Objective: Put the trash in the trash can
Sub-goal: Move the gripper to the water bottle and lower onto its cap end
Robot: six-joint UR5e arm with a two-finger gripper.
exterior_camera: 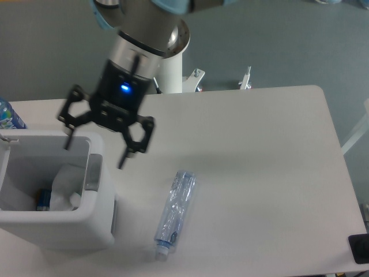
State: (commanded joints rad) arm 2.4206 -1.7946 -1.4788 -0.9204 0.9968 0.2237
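The table [259, 150] carries it all. At its left edge stands the trash can [34, 228], cut off by the frame, grey handle piece [93, 171] on its right wall; the white wrapper [66, 187] lies inside, with something dark beside it, hard to identify. The gripper [95, 151] hovers over the can's right rim, fingers [124, 157] spread wide, holding nothing. The crushed bottle [176, 210] lies right of the can, long axis near-vertical, cap [162, 251] pointing toward the front edge. A blue-labelled bottle [7, 115] peeks in, mostly cropped.
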